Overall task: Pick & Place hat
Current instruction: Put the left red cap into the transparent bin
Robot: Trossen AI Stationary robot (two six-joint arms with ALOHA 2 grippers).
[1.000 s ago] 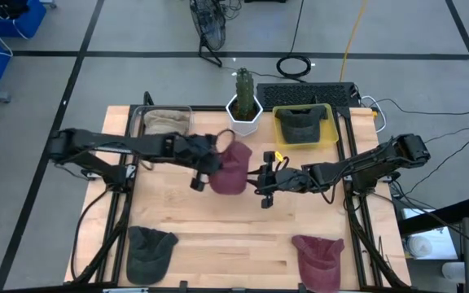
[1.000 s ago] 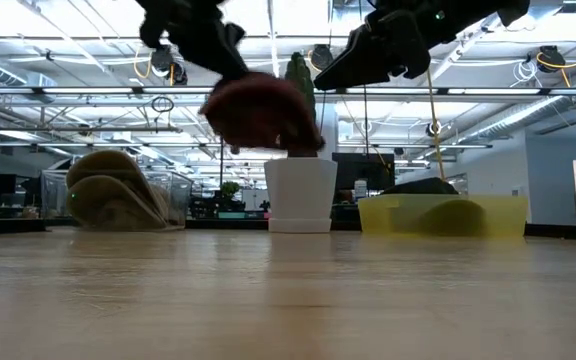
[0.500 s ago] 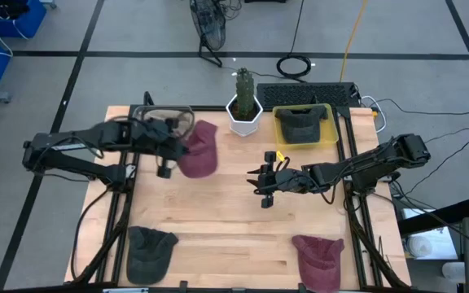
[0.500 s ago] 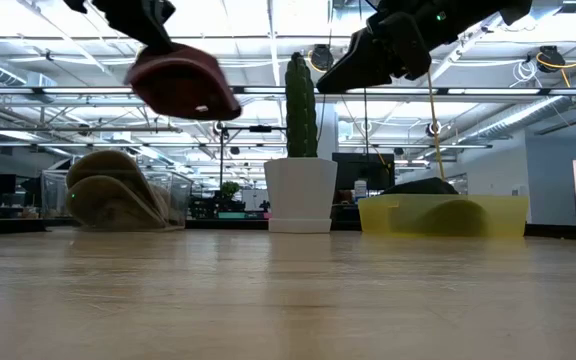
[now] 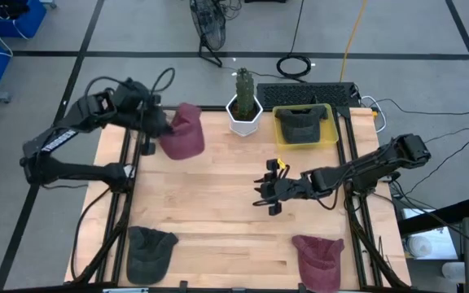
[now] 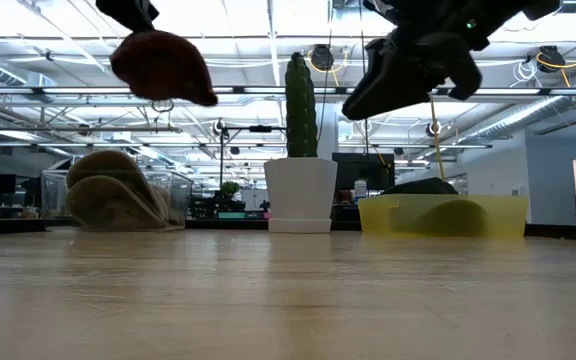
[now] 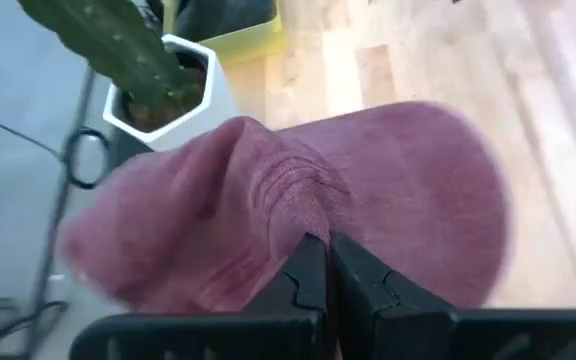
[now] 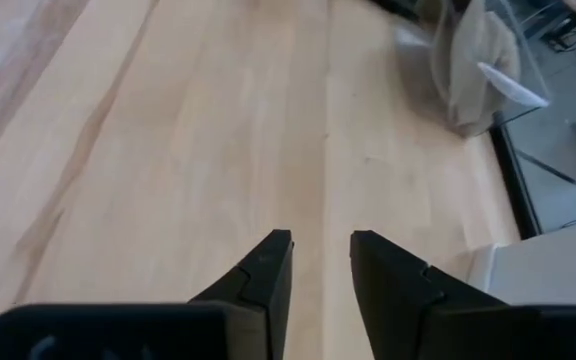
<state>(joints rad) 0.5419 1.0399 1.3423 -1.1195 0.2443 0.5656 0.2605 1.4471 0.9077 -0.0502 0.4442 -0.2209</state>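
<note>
Left hand (image 7: pixel 320 262) is clenched on a pinch of fabric of the maroon hat (image 5: pixel 182 135), which hangs in the air over the far left corner of the tabletop (image 5: pixel 218 203), clear of the surface in the low view. The clear bin (image 6: pixel 118 200) of tan hats lies beneath or just beside it; the overhead view is blocked there, so exact alignment cannot be confirmed.

Right hand (image 8: pixel 320 262) hovers over bare wood near mid-tabletop, fingers parted, grasping nothing.

Risks noted:
- The grip takes only a fold of cloth; a swing could let it slip out.
- Releasing off-centre may leave the hat draped on the bin wall or dropped off the tabletop edge.
- The potted cactus (image 5: pixel 243 102) stands near; a wide return sweep could clip it.
</note>
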